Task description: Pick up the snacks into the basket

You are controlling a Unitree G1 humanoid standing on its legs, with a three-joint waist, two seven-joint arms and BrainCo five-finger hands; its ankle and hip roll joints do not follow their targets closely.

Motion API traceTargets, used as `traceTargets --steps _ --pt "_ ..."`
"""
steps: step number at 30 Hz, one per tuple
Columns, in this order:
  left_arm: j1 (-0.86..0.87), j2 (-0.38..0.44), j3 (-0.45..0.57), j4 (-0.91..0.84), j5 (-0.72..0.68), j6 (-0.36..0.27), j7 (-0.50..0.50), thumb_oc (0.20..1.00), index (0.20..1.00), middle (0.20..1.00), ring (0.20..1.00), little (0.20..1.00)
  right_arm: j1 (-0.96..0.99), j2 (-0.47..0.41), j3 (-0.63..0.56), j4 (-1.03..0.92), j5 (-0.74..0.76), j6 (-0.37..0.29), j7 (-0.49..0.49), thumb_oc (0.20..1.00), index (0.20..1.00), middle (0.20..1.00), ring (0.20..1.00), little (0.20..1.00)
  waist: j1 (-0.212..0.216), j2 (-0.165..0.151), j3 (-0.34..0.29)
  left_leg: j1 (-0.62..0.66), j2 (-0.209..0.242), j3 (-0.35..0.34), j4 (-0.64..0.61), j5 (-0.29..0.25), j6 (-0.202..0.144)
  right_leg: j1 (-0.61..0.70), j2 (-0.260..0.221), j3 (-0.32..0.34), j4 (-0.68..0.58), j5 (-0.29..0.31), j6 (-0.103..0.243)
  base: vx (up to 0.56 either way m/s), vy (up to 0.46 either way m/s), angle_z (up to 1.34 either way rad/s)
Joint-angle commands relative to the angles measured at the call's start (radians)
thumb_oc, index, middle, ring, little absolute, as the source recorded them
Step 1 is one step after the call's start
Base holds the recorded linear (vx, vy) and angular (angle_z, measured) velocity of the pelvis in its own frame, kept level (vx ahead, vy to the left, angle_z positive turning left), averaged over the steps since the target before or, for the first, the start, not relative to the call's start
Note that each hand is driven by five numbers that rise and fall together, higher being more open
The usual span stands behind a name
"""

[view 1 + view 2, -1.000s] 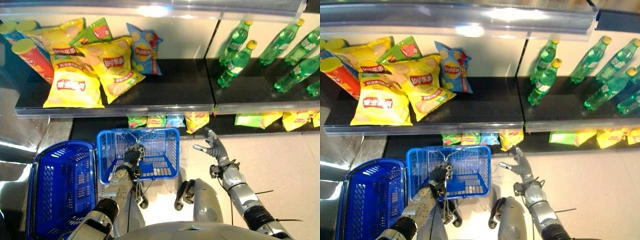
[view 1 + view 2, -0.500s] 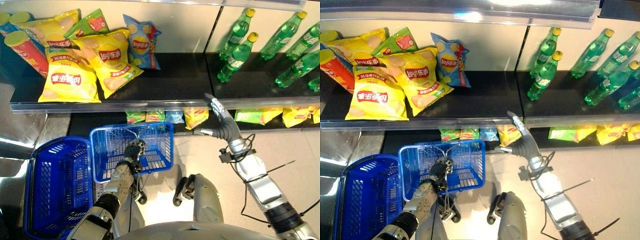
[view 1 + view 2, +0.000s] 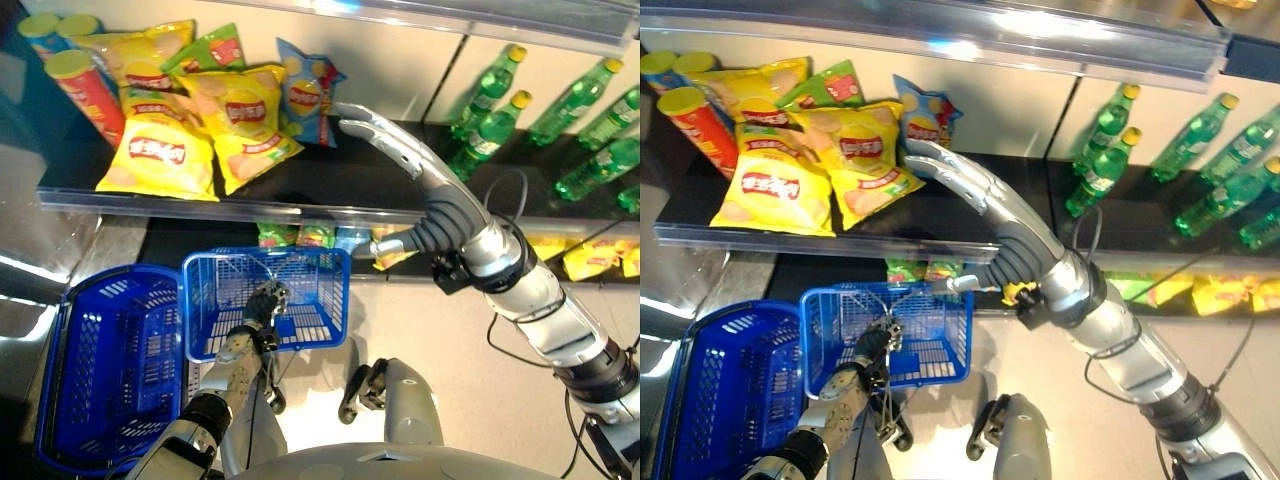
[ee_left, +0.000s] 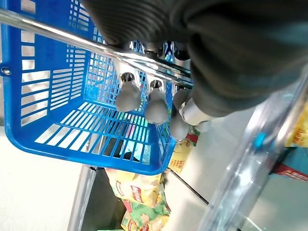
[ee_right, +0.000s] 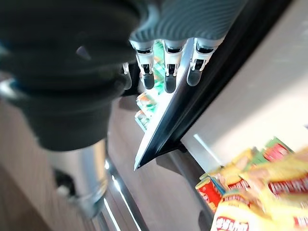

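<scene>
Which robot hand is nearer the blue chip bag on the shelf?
Right. The right robot hand reaches over the shelf, open fingertips just beside the blue chip bag. The left robot hand is down below, curled on the basket handle.

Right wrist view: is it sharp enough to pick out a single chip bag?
Not really: in the right wrist view the chip bags are smeared and out of focus; the left eye view shows them crisply, apart from glare on the shelf edge.
</scene>
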Motion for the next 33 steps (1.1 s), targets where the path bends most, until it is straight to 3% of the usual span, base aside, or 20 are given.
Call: traceTargets --steps 1,6,20,33 --pt "-0.012 -0.042 -0.060 -0.111 -0.058 -0.026 -0.032 0.200 0.200 0.200 0.200 0.200 -0.096 0.050 -0.001 0.153 -0.064 0.067 -0.054 1.000 1.000 1.000 1.000 1.000 0.030 0.020 -0.002 0.046 0.047 -0.034 -0.050 0.054 -0.099 0.021 -0.075 0.015 -0.080 0.129 0.143 -0.01 -0.005 0.12" --pt "-0.010 -0.023 -0.091 -0.184 -0.086 -0.013 -0.054 0.200 0.200 0.200 0.200 0.200 -0.251 0.128 0.030 0.431 -0.119 0.141 -0.087 1.000 1.000 1.000 1.000 1.000 0.074 0.018 0.024 0.009 0.030 -0.060 -0.078 0.075 -0.095 0.012 -0.076 -0.012 -0.100 0.151 0.143 -0.03 -0.017 0.27" --pt "-0.046 -0.003 -0.134 -0.229 -0.106 -0.003 -0.062 0.200 0.200 0.200 0.200 0.200 -0.512 0.186 0.047 0.858 -0.146 0.233 -0.164 1.000 1.000 1.000 1.000 1.000 0.128 0.036 0.095 -0.065 0.004 -0.101 -0.112 0.111 -0.090 -0.029 -0.079 -0.049 -0.094 0.160 0.137 -0.02 -0.004 0.14" --pt "-0.069 -0.006 -0.159 -0.228 -0.112 0.004 -0.058 0.200 0.200 0.200 0.200 0.200 -0.630 0.208 0.064 1.011 -0.125 0.256 -0.180 1.000 1.000 1.000 1.000 1.000 0.135 0.045 0.106 -0.087 -0.009 -0.107 -0.129 0.119 -0.085 -0.058 -0.090 -0.048 -0.089 0.169 0.140 0.00 0.001 0.02"
